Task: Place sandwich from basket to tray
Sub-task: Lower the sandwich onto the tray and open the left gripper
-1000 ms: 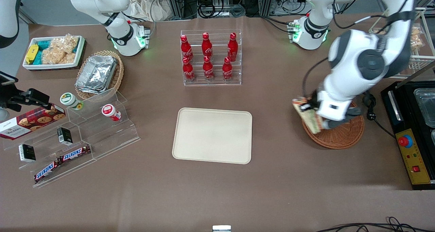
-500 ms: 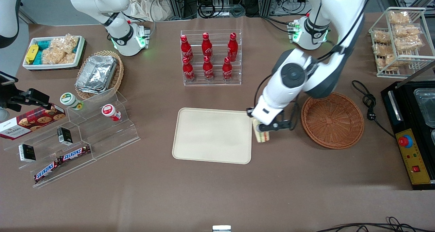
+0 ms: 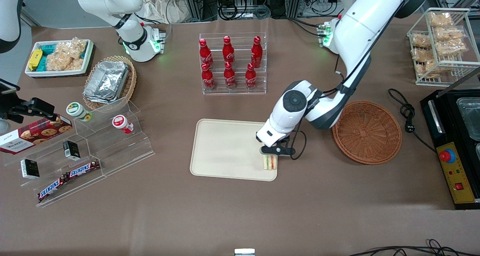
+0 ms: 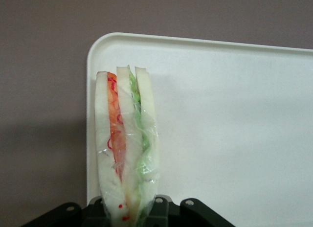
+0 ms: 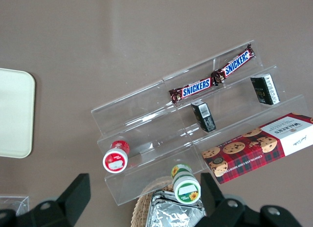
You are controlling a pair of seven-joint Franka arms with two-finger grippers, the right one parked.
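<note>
The sandwich (image 3: 270, 162) (image 4: 126, 144), a plastic-wrapped wedge of pale bread with orange-red and green filling, is held by my left gripper (image 3: 270, 154) (image 4: 128, 212), which is shut on its base. It hangs over the corner of the cream tray (image 3: 225, 147) (image 4: 234, 119) nearest the front camera, at the end toward the basket. The round reddish-brown wicker basket (image 3: 366, 132) lies empty on the table beside the tray, toward the working arm's end.
A clear rack of red cola bottles (image 3: 230, 63) stands farther from the camera than the tray. A black appliance (image 3: 455, 143) and its cable (image 3: 407, 115) lie by the basket. An acrylic stand with snacks (image 3: 86, 147) sits toward the parked arm's end.
My gripper carried the sandwich out of the basket, across the table and over the tray's near corner. The basket is left empty.
</note>
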